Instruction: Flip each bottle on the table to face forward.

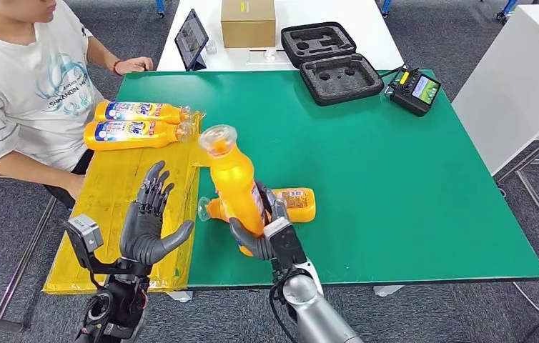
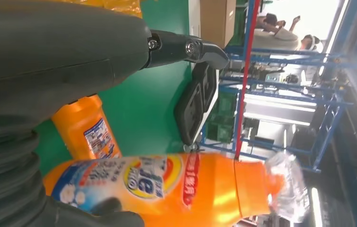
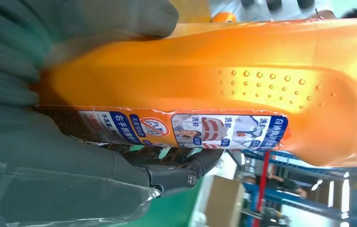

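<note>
Four orange bottles: one upright (image 1: 234,187), one lying behind it (image 1: 297,204), two lying together (image 1: 138,111) (image 1: 134,134) on yellow sheet (image 1: 120,214).

Two orange bottles (image 2: 167,189) (image 2: 89,130) beside the left hand (image 2: 63,61) — green table (image 2: 153,109) behind.

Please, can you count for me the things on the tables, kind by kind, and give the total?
Orange bottles: 4 (two lying on the yellow sheet, one lying on the green mat, one held up by the right hand)
Black foam case: 1
Cardboard box: 1
Tablet: 1
Handheld controller: 1
Total: 8
</note>
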{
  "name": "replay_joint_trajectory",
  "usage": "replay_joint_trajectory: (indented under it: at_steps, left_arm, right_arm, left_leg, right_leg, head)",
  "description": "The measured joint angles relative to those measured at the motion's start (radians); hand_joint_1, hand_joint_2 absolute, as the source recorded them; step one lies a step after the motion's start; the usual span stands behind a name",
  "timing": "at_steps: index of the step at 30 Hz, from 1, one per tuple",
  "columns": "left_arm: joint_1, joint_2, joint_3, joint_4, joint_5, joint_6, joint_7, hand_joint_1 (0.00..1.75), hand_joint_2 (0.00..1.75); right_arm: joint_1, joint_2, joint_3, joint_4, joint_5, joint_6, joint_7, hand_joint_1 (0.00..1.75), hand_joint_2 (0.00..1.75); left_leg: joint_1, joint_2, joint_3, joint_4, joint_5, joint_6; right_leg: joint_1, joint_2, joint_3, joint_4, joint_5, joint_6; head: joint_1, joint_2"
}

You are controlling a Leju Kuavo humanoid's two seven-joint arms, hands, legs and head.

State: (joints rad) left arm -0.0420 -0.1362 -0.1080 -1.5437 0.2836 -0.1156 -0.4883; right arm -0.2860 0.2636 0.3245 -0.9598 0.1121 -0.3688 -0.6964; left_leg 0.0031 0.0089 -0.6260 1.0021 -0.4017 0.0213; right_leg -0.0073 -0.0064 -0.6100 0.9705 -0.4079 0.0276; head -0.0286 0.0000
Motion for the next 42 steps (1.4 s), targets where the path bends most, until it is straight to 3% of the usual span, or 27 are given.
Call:
replay_joint_trajectory:
  at_steps: [11, 15, 27, 40, 41, 42]
  left_arm:
    - [-0.036, 0.017, -0.025, 0.068, 0.043, -0.016, 0.003, 0.00, 1.75]
    - [-0.043, 0.026, -0.028, 0.089, 0.089, -0.037, 0.011, 0.00, 1.75]
    - [-0.028, 0.054, -0.061, 0.100, 0.195, -0.148, 0.065, 0.00, 1.75]
    - [-0.044, 0.074, -0.073, 0.099, 0.203, -0.150, 0.093, 0.00, 1.75]
    - [-0.044, 0.074, -0.074, 0.099, 0.203, -0.150, 0.093, 0.12, 1.75]
    - [-0.044, 0.075, -0.075, 0.099, 0.203, -0.149, 0.093, 0.56, 1.75]
  right_arm:
    - [-0.031, 0.008, 0.213, 0.036, 0.122, -0.201, 0.000, 1.75, 1.75]
    - [-0.060, 0.013, 0.259, 0.072, 0.175, -0.234, 0.005, 1.75, 1.75]
    - [-0.132, 0.057, 0.312, 0.280, 0.242, -0.217, 0.013, 1.75, 1.75]
    - [-0.174, 0.076, 0.308, 0.378, 0.247, -0.204, 0.025, 1.75, 1.75]
    - [-0.174, 0.077, 0.308, 0.380, 0.248, -0.204, 0.027, 1.75, 1.75]
    - [-0.175, 0.078, 0.308, 0.382, 0.249, -0.204, 0.028, 1.75, 1.75]
  left_leg:
    - [0.000, 0.000, 0.000, 0.000, 0.000, 0.000]
    - [0.000, 0.000, 0.000, 0.000, 0.000, 0.000]
    - [0.000, 0.001, 0.000, 0.000, 0.000, 0.000]
    - [0.000, 0.001, 0.000, 0.000, 0.000, 0.000]
    - [0.000, 0.001, 0.000, 0.000, 0.000, 0.000]
    - [0.000, 0.001, 0.000, 0.000, 0.000, 0.000]
  right_leg:
    - [0.000, 0.000, 0.000, 0.000, 0.000, 0.000]
    - [0.000, 0.000, 0.000, 0.000, 0.000, 0.000]
    - [0.000, 0.000, -0.001, 0.000, 0.000, 0.000]
    - [0.000, 0.000, -0.002, 0.000, 0.000, 0.000]
    - [0.000, 0.000, -0.002, 0.000, 0.000, 0.000]
    - [0.000, 0.000, -0.002, 0.000, 0.000, 0.000]
  head:
    - [0.000, 0.000]
    - [0.000, 0.000]
    - [0.000, 0.000]
    - [0.000, 0.000]
    - [0.000, 0.000]
    - [0.000, 0.000]
